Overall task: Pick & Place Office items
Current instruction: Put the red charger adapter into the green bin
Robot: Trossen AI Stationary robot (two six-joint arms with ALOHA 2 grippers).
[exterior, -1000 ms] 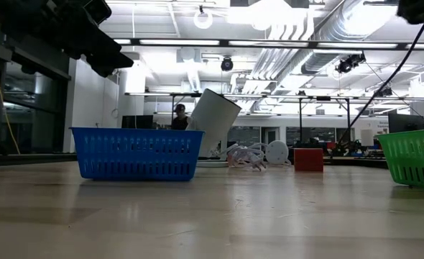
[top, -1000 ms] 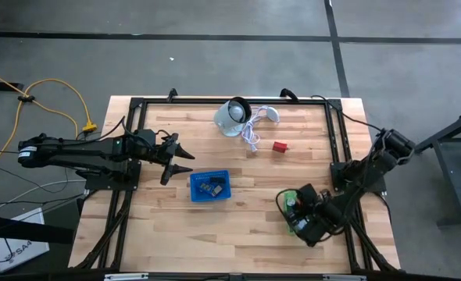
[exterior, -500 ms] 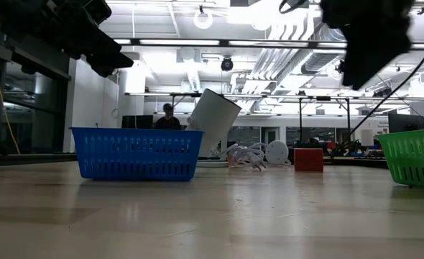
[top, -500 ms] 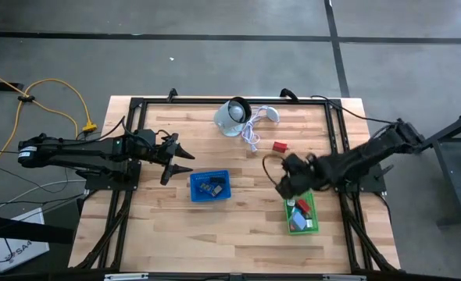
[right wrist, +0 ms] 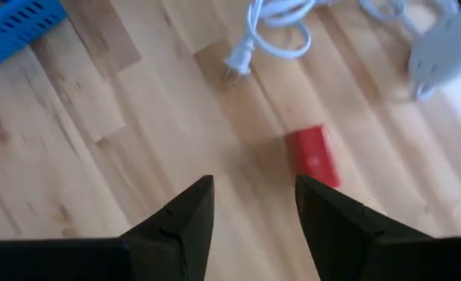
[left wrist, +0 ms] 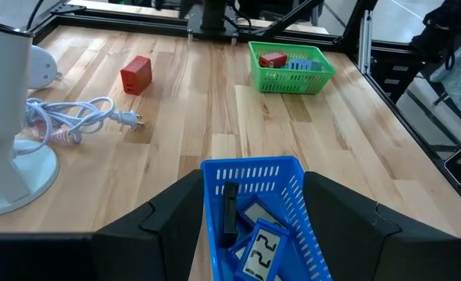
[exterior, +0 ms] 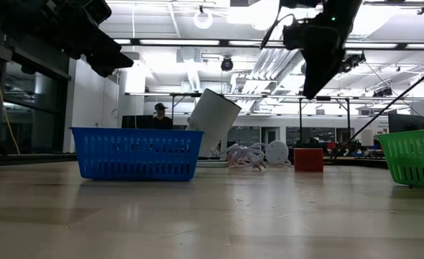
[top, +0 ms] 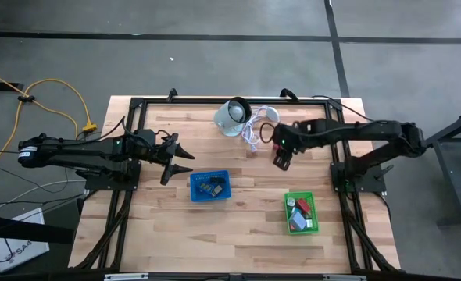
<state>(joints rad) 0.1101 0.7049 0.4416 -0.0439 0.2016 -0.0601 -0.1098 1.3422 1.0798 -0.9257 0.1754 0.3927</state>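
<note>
The right tool hangs above the tabletop, fingers spread and carrying nothing, and the right wrist view looks straight down past those two dark fingers onto bare wood. Just beyond it lies the red block, flat on the tabletop, with the plug end of the white cable a little way off. In the low view the right tool is up high, well clear of the red block below it.

Further out, the white round device sits tilted near the far edge, its cable coiled beside it. The green basket stands on the near right part of the tabletop, holding red, pale blue and other small pieces. The blue basket sits near the middle, with dark blue-black rectangles inside.

Over on the left side, the left tool waits in the air just beside the blue basket, fingers spread and carrying nothing. Through the low view, a person shows in the room behind the tabletop.
</note>
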